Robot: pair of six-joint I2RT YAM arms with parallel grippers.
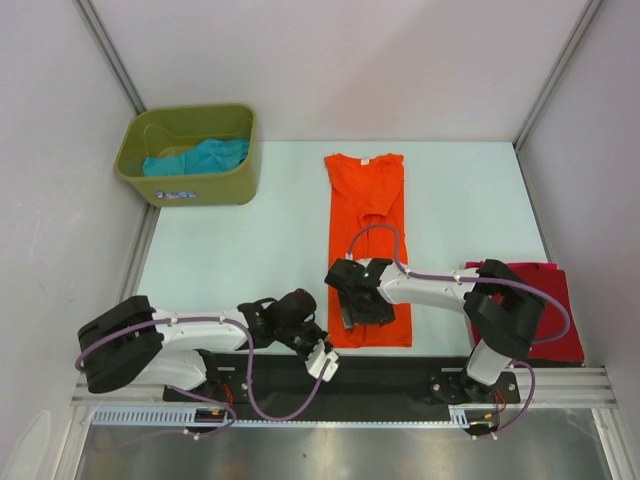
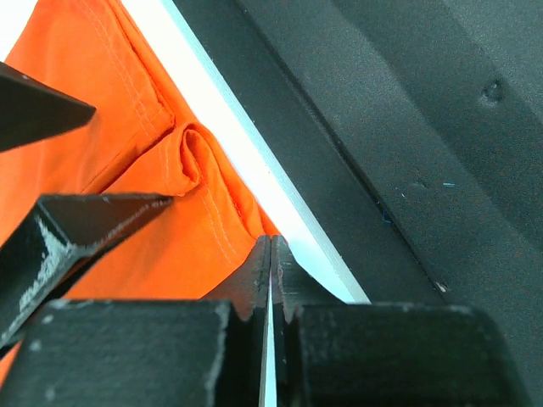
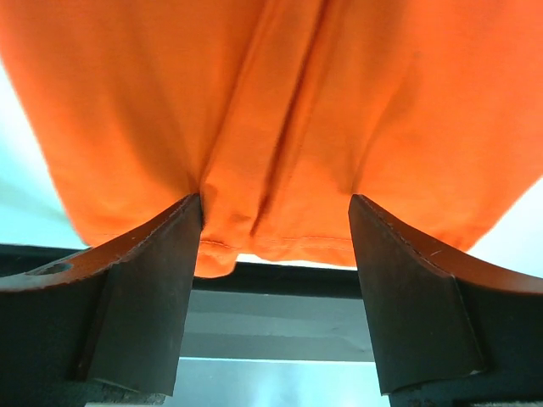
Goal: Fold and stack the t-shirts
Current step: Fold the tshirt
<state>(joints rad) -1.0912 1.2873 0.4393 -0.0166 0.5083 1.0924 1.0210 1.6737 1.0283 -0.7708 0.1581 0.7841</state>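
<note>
As left arm (image 1: 200,335) crouches — jaws meet.

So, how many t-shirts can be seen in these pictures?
3. The orange t-shirt lies mid-table; the dark red t-shirt is at the near right edge; the teal t-shirt is in the olive bin. More may be hidden beneath it.

Overhead, wrist close-ups; shared t-shirt (image 1: 368,190)
</note>
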